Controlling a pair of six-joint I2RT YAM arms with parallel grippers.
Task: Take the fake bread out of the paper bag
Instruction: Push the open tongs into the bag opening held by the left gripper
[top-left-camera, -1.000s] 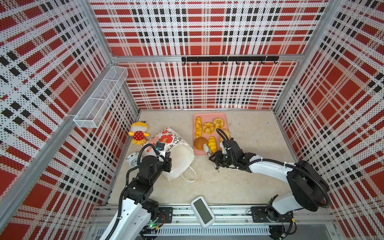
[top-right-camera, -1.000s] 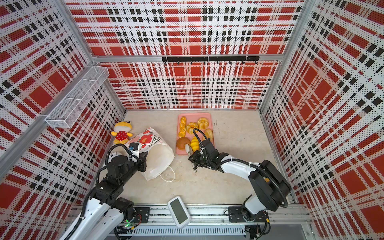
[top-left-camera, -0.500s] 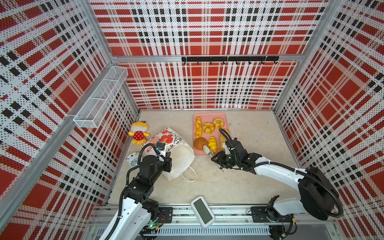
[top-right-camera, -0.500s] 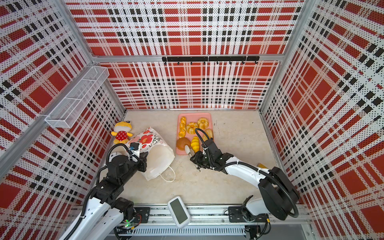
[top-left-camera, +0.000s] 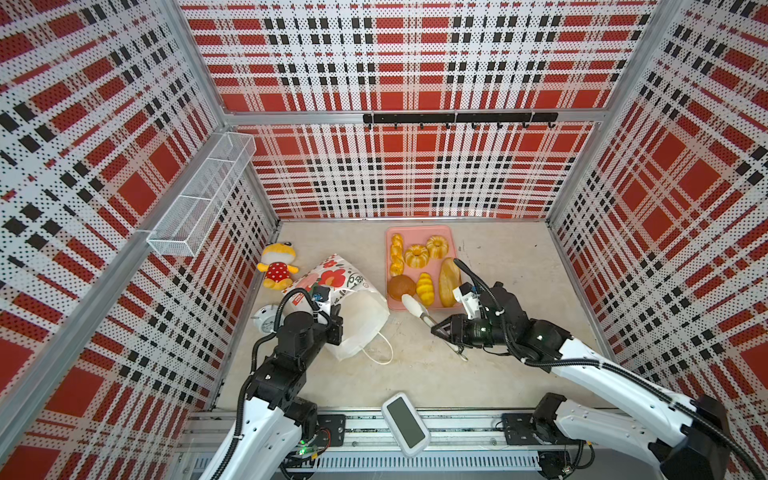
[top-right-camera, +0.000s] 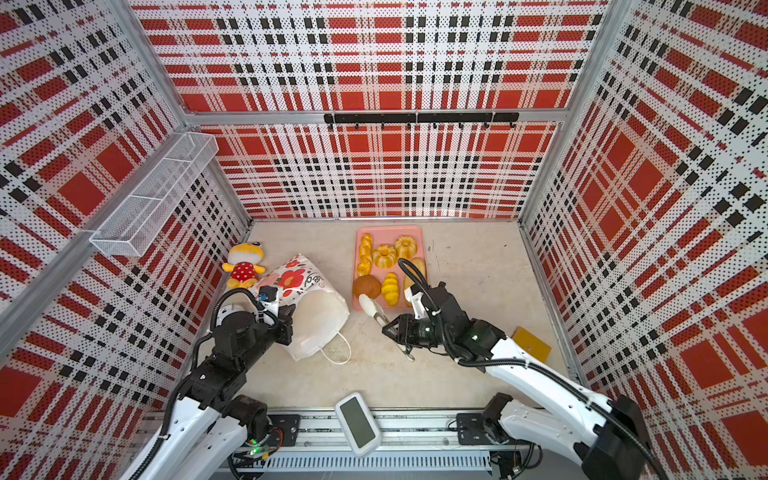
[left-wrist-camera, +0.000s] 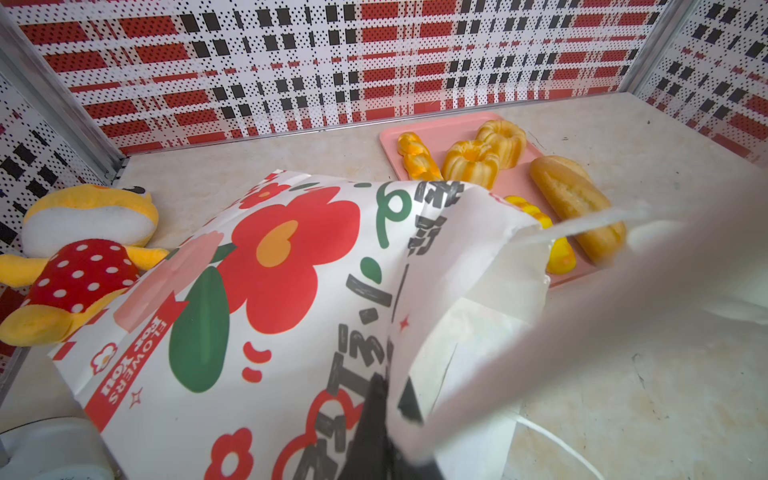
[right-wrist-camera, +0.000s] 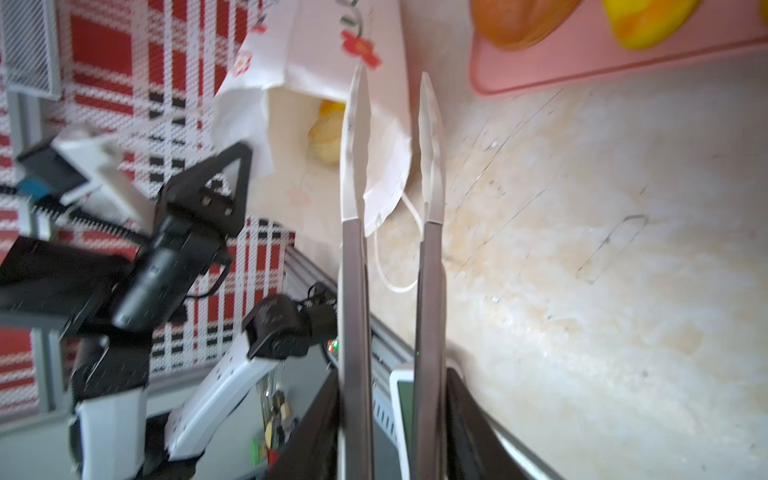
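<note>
Fake bread (right-wrist-camera: 326, 137) lies inside the paper bag (top-left-camera: 359, 320), which rests on its side on the table (top-left-camera: 415, 374). Six more pieces sit on the pink tray (top-left-camera: 419, 229) beside it. The left gripper (left-wrist-camera: 390, 399) pinches the bag's rim. The right gripper (top-left-camera: 444, 330) clasps tongs (top-left-camera: 415, 308), whose tips are apart and empty.

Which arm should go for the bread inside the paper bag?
Right, most likely. The right gripper holds empty tongs facing the paper bag, where bread shows inside. The left gripper is busy, shut on the bag's edge.
</note>
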